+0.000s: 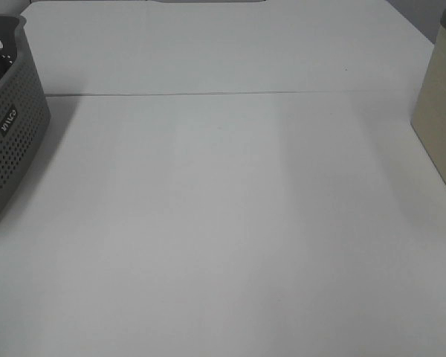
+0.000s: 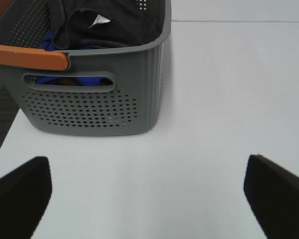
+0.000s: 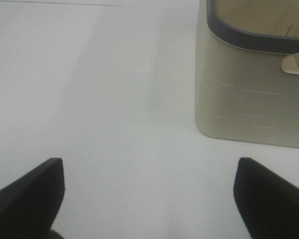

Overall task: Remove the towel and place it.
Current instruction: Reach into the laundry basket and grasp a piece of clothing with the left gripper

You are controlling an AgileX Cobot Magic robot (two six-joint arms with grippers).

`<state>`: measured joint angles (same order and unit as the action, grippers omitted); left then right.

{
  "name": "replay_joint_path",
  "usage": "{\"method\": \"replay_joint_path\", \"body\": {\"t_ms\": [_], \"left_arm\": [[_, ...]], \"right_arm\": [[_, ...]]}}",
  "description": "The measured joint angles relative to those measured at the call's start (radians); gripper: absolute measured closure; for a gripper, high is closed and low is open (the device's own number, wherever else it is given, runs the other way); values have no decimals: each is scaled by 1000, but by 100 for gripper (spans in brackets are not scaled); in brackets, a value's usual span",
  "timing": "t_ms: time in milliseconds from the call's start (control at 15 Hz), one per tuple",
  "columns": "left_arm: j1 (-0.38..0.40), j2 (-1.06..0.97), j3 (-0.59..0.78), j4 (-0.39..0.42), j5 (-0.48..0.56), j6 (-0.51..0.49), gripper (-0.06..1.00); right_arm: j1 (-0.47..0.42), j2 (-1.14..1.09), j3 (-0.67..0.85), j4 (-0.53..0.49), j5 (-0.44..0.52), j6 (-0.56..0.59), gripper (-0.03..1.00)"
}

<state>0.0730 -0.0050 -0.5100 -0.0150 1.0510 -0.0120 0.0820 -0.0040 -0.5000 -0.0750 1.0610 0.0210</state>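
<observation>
— How is the left end effector (image 2: 148,199) held?

— It is held released, spread wide, with nothing in the gap. Only bare counter (image 2: 204,114) is seen beneath it.

— What is found ahead of it?

— Just ahead and off to one side, a grey perforated basket (image 2: 94,99) is stood on the counter. Past its near wall the towel (image 2: 109,25) is bundled inside as a dark heap. A blue cloth (image 2: 50,42) is tucked beside and beneath it, and an orange bar (image 2: 27,56) is laid across a corner of the rim.

— Why is the basket faced like that?

— The approach is probably being lined up so the towel can be reached over the rim. Nothing is gripped yet.

— And the right end effector (image 3: 149,199)?

— It is likewise opened and empty. Bare counter is seen before it, and farther ahead, to one side and apart from it, a beige bin (image 3: 249,89) is set. The open stretch between basket and bin is probably meant as room for the towel to be laid down.
</observation>
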Motion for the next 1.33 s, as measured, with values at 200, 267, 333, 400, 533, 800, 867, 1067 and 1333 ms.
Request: {"method": "replay_joint_path", "body": {"t_ms": [200, 267, 333, 400, 533, 800, 867, 1067, 1333], "left_arm": [[0, 0, 0, 0, 0, 0, -5], [0, 0, 0, 0, 0, 0, -5], [0, 0, 0, 0, 0, 0, -5], [0, 0, 0, 0, 0, 0, -5], [0, 0, 0, 1, 0, 0, -5], [0, 0, 0, 5, 0, 0, -5], [0, 0, 0, 5, 0, 0, -5], [0, 0, 0, 6, 0, 0, -5], [0, 0, 0, 6, 0, 1, -5]], "right_arm": [[0, 0, 0, 0, 0, 0, 9], [0, 0, 0, 0, 0, 0, 9], [0, 0, 0, 0, 0, 0, 9], [0, 0, 0, 0, 0, 0, 9], [0, 0, 0, 0, 0, 0, 9], [0, 0, 0, 0, 0, 0, 9], [0, 0, 0, 0, 0, 0, 9], [0, 0, 0, 0, 0, 0, 9], [0, 0, 0, 0, 0, 0, 9]]}}
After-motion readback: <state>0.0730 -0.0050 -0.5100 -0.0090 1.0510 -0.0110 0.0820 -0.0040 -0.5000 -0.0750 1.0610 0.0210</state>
